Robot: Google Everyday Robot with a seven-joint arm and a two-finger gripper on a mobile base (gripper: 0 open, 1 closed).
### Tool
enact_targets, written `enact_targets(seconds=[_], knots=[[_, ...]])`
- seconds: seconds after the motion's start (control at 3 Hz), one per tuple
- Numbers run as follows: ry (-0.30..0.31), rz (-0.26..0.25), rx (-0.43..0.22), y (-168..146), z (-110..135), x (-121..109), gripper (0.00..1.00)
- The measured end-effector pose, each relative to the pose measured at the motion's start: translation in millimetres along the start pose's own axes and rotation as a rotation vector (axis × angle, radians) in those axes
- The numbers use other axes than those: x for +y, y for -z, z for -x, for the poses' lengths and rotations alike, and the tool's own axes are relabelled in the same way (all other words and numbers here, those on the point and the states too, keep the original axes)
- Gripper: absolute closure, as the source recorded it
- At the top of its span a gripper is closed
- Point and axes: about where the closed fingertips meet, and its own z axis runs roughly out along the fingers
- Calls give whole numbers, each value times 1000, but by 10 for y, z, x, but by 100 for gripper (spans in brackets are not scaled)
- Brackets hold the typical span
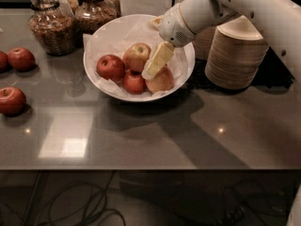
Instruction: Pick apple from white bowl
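Observation:
The white bowl [109, 34], lined with crinkled white paper, stands at the back middle of the table. In it lie the yellow-green apple with a reddish blush [136, 56], two dark red apples [111, 68] [134, 82] and a paler peach apple [161, 81]. My gripper [151, 70] reaches down into the bowl from the upper right. Its pale yellow fingers [157, 60] sit just right of the yellow-green apple and above the peach apple. They hold nothing that I can see.
A tall stack of beige paper bowls [235, 55] stands right of the white bowl. Two glass jars [49, 25] [95, 11] stand behind it on the left. Three red apples [20, 59] [11, 100] lie on the table at the left edge.

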Motion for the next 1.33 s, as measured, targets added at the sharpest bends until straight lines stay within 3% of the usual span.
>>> enact_targets(seconds=[0.67,1.0,1.33], knots=[[-29,17,-14,-36,-71,-132,0],[-16,26,-40,201,33,150,0],[-16,27,-38,192,34,152,0]])
